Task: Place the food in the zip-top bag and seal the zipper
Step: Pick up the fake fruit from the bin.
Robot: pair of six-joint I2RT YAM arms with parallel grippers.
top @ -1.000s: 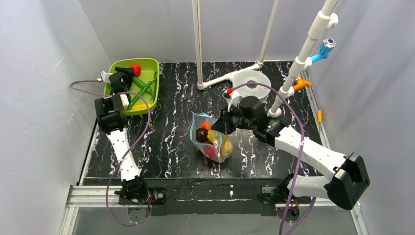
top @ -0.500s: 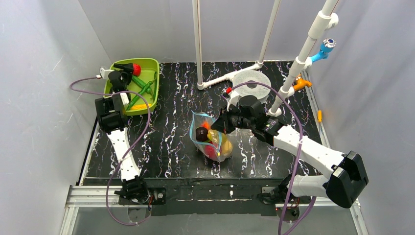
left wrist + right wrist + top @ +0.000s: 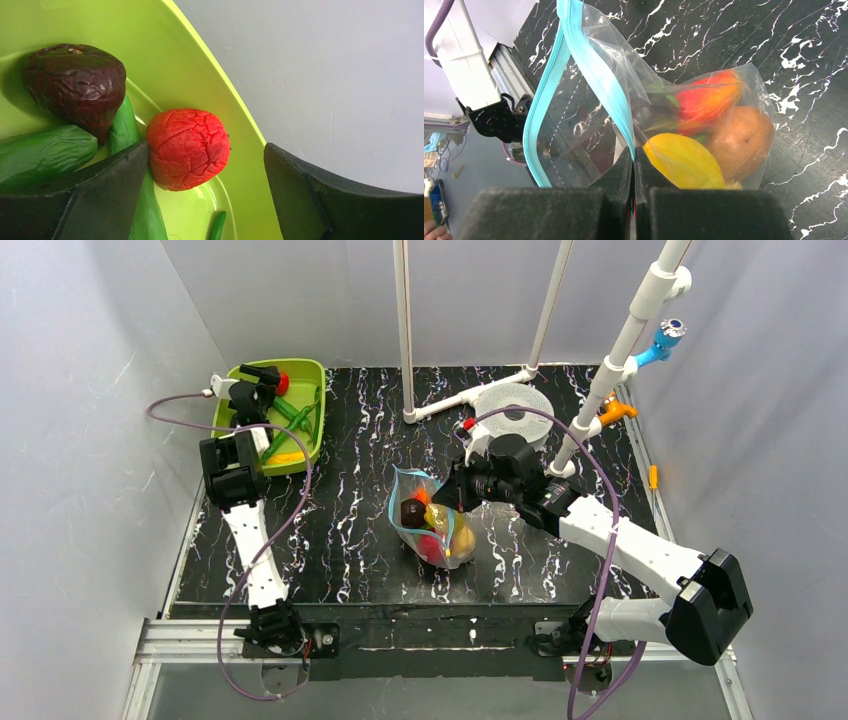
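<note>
- Black worktop [image 3: 340,540], veined in white marbling.
- Lime-green tray [image 3: 306,378] at the worktop's far-left corner.
- 3 white pipes [image 3: 403,330] rising from the worktop's far side.
- White round disc [image 3: 520,405] at the pipes' foot, right of the worktop's middle.
- Blue clip [image 3: 665,338] and orange clip [image 3: 615,412] above the worktop's far-right corner.

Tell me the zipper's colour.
The zipper is light blue; right wrist view shows it best.

Blk marble table [image 3: 340,525] — lime tray [image 3: 306,368] far-left, zip-top bag [image 3: 432,528] mid.
</note>
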